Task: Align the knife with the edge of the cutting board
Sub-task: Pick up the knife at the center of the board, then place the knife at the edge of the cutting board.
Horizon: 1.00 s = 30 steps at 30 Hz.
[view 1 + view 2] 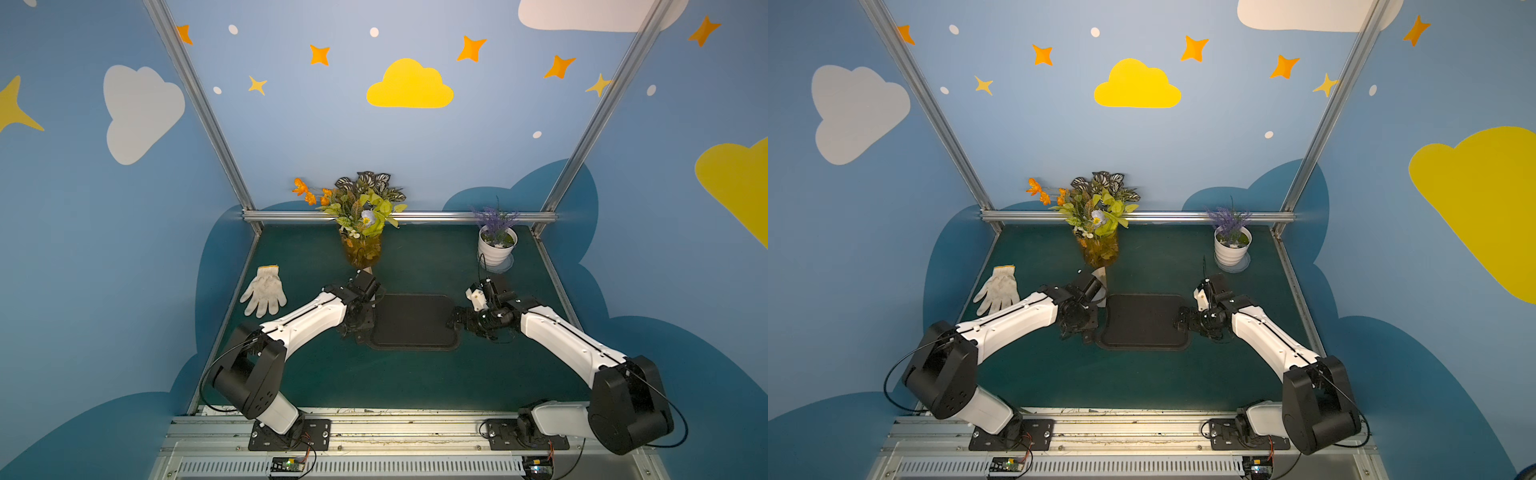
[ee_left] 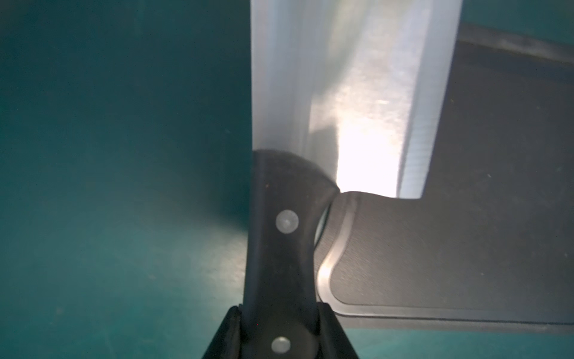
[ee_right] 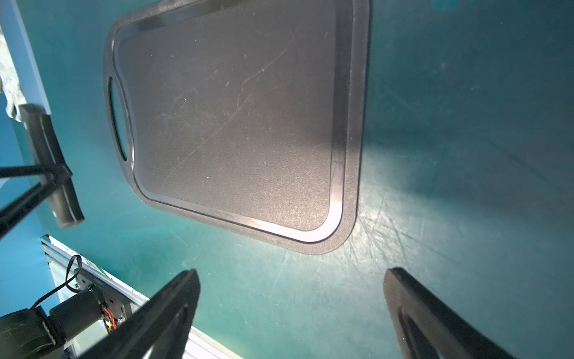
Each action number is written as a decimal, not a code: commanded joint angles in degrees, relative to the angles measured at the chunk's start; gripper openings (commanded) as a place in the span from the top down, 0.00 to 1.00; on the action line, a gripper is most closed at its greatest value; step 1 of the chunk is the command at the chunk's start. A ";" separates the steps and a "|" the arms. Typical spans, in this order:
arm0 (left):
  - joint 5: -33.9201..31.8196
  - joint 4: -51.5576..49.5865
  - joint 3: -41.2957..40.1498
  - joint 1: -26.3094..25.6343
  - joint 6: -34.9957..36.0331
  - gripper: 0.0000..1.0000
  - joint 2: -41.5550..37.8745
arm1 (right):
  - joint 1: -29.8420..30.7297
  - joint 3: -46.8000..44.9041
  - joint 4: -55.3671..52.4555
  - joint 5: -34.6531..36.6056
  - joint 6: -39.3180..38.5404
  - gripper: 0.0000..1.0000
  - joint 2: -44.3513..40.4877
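The black cutting board [image 1: 415,322] [image 1: 1144,322] lies flat on the green mat in both top views. Its handle slot [image 3: 117,121] is at the left short end. The knife runs along that end. My left gripper [image 2: 279,326] [image 1: 359,324] is shut on its black handle [image 2: 279,248] [image 3: 51,164]. The broad silver blade [image 2: 341,93] [image 1: 1100,276] points toward the back, and one long side overlaps the board's rim. Whether the blade touches the board I cannot tell. My right gripper [image 3: 292,279] [image 1: 456,318] stands open and empty at the board's right short end.
A white work glove [image 1: 264,291] lies at the left of the mat. A glass vase of flowers [image 1: 361,245] stands just behind the knife's tip. A white pot of lavender [image 1: 496,247] sits at the back right. Metal rails [image 1: 374,428] border the table.
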 commanded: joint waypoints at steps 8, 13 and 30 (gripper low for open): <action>-8.41 -4.01 6.45 -12.69 -12.20 0.97 6.80 | -1.11 -1.62 -2.87 1.60 0.85 0.02 -3.97; -9.40 -5.56 11.63 -18.28 -17.21 0.97 12.11 | -1.54 -2.61 -3.97 2.02 1.05 0.02 -6.15; -6.34 -3.92 29.23 -30.55 -26.78 0.97 29.88 | -2.81 -3.60 -8.76 6.68 4.63 0.02 -12.03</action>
